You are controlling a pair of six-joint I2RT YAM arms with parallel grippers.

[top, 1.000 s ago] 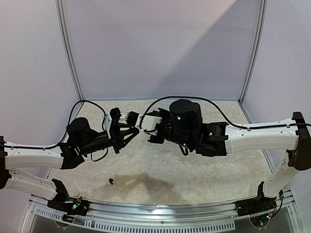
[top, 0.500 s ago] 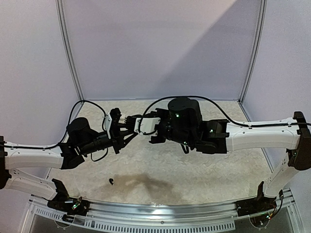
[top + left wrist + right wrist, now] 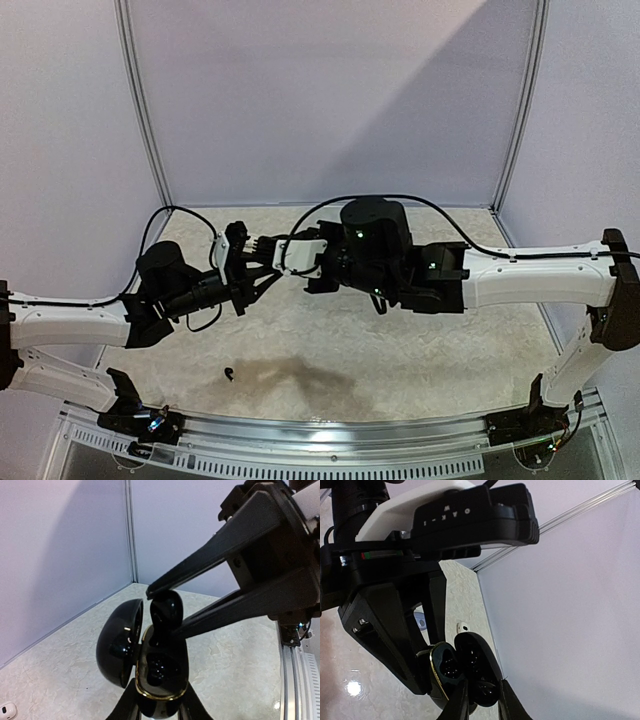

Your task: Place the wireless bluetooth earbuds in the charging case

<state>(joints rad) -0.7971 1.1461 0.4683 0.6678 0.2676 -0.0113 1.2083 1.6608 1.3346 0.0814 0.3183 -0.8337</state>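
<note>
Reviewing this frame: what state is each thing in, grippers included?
charging case: lid open, held up off the table
left gripper: shut on the charging case
right gripper: shut on one black earbud
that black earbud: lower end in the case, not fully seated
other black earbud: lying loose on the table
white earbud: lying on the table

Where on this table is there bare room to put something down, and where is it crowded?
Bare: the right half of the table, between the right arm and the near rail. Crowded: left of centre, where the left hand holds the open charging case and the right hand pinches a black earbud at its mouth; a loose earbud lies front-left.
</note>
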